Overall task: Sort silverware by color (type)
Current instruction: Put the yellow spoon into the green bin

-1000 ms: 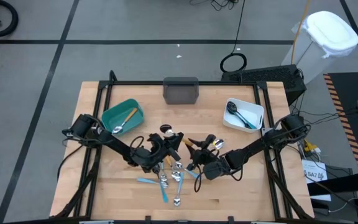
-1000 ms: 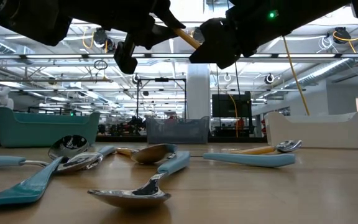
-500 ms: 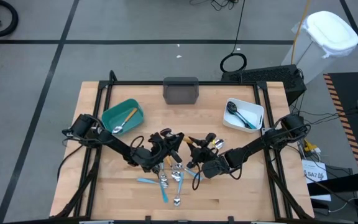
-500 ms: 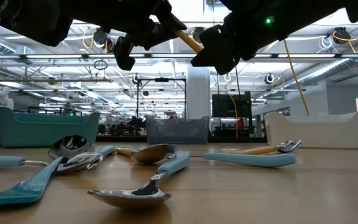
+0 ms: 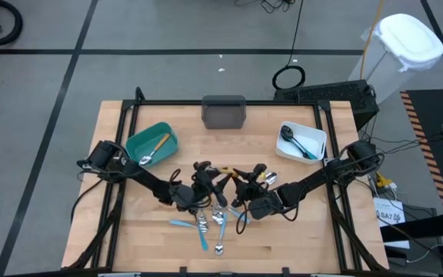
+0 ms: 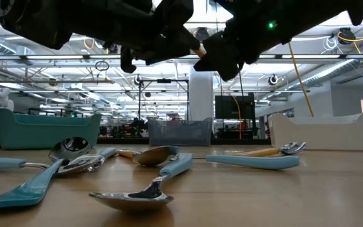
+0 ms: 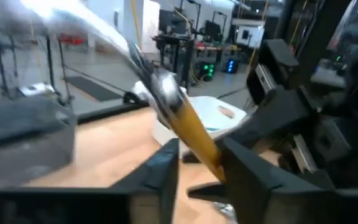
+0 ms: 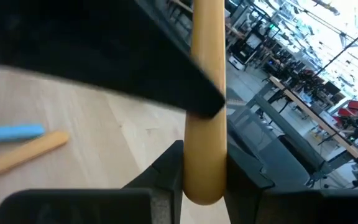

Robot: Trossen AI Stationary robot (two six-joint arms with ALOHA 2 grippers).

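Above the centre of the wooden table (image 5: 306, 231), the right gripper (image 8: 202, 167) clamps the orange handle of a silver-headed utensil (image 8: 206, 93), held aloft, while the left gripper (image 7: 197, 163), fingers parted, brackets the same handle over scattered blue-handled spoons (image 6: 162, 173).

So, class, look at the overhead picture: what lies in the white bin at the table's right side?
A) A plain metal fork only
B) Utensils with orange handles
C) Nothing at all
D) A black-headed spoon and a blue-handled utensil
D: in the high view the white bin holds a black-headed spoon beside a blue-handled utensil; the orange-handled piece lies in the teal bin instead.
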